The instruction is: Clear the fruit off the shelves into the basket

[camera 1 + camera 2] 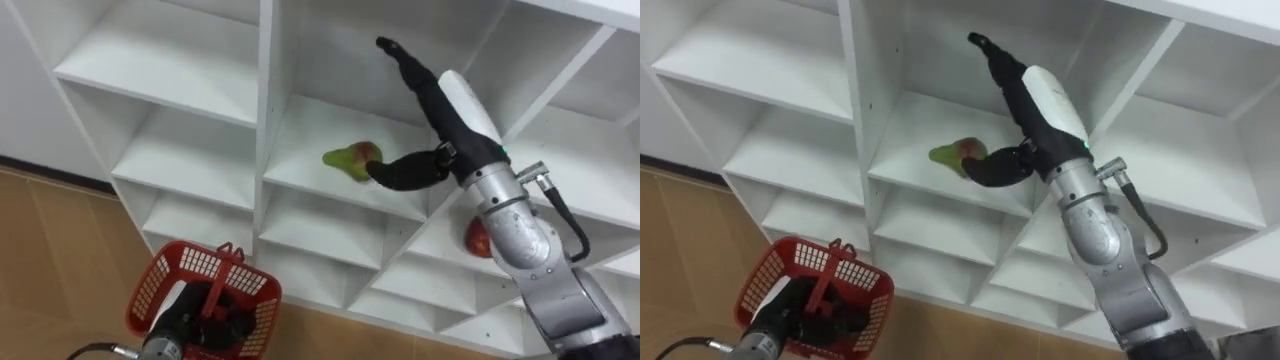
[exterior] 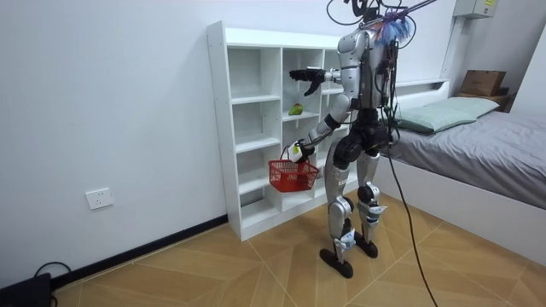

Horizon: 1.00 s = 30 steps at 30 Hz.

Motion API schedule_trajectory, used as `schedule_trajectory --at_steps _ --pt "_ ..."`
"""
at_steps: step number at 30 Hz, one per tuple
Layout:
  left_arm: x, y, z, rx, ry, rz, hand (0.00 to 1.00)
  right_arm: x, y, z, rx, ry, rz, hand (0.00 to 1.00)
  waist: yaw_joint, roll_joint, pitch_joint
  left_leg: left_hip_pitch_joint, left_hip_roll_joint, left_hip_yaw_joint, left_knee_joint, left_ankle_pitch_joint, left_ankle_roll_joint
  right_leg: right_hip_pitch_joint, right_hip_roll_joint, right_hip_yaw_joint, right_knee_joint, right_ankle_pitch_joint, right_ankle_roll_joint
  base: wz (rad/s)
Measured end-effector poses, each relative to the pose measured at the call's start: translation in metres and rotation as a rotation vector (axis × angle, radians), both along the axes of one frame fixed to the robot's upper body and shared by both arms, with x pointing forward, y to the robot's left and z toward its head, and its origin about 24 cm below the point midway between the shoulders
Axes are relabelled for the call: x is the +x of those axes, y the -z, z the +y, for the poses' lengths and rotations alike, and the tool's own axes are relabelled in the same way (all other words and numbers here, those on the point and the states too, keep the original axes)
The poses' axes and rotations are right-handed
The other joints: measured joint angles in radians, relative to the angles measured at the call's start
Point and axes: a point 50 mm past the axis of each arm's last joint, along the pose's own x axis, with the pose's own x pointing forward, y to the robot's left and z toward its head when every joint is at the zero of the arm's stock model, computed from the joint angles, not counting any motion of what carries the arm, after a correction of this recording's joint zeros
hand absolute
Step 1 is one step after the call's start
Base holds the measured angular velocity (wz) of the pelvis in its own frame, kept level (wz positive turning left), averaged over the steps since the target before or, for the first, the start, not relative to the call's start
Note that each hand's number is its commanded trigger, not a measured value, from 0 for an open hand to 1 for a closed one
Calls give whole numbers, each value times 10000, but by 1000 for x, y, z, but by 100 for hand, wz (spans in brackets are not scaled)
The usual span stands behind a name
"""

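Two fruits are showing in the white closet [image 1: 268, 100]. One green pear [image 1: 350, 158] with a red blush is lying on a shelf in the middle column. One red apple [image 1: 476, 238] is sitting in a compartment lower down and to the right, half hidden behind the robot's forearm.

One right hand [image 1: 450, 110] is reaching into the pear's compartment. It is released: its fingers [image 1: 400, 55] are stretching about level towards the back of the compartment, and its thumb [image 1: 400, 170] is spreading out low, with its tip right at the pear's side. Whether the thumb is touching the fruit I cannot tell. Nothing is clasped in this hand.

One red plastic basket [image 1: 160, 275] is hanging low on the robot's left, over the wooden floor [image 1: 50, 260]. One left hand [image 1: 195, 322] is grasping it, curled about the upright handle. What is lying inside the basket I cannot tell.

In the room view the robot is standing upright on both feet, facing the closet, with its right arm raised to shelf height and the basket hanging at hip level. One bed [image 2: 478, 136] is standing behind it at the room view's right.
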Motion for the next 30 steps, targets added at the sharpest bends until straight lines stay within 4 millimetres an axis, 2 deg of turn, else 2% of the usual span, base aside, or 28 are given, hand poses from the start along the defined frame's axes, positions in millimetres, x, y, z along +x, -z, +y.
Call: schedule_trajectory --at_steps 3,12,19,23,26,30 --pt "2 -1 2 138 176 21 100 6 1 -7 238 297 215 0 77 -101 -6 -32 -14 -83 45 -2 -2 3 -2 -3 2 0 0 7" --pt "3 -1 -1 484 483 255 100 15 15 -19 1059 870 1106 0 349 -123 -14 -160 -32 -220 65 0 -6 19 -8 -154 2 0 0 5" --pt "3 0 -1 966 966 350 100 26 25 -28 1306 1430 1779 0 415 -152 0 -270 -89 -382 227 1 -4 25 -42 -273 -2 0 0 8" --pt "3 -1 0 1061 1004 386 100 28 30 -33 1260 1727 1997 0 418 -191 32 -372 -130 -532 243 2 -2 16 -65 -443 -8 0 1 10" --pt "3 -1 0 1061 1012 374 100 28 32 -33 1239 1776 2065 0 444 -191 103 -446 -137 -562 292 1 -1 -20 -72 -524 -6 0 1 4" --pt "5 -1 -3 1080 1187 362 100 28 37 -35 1184 1863 2274 0 493 -173 132 -861 -147 -605 579 1 -2 -331 -87 -665 6 1 -2 5"
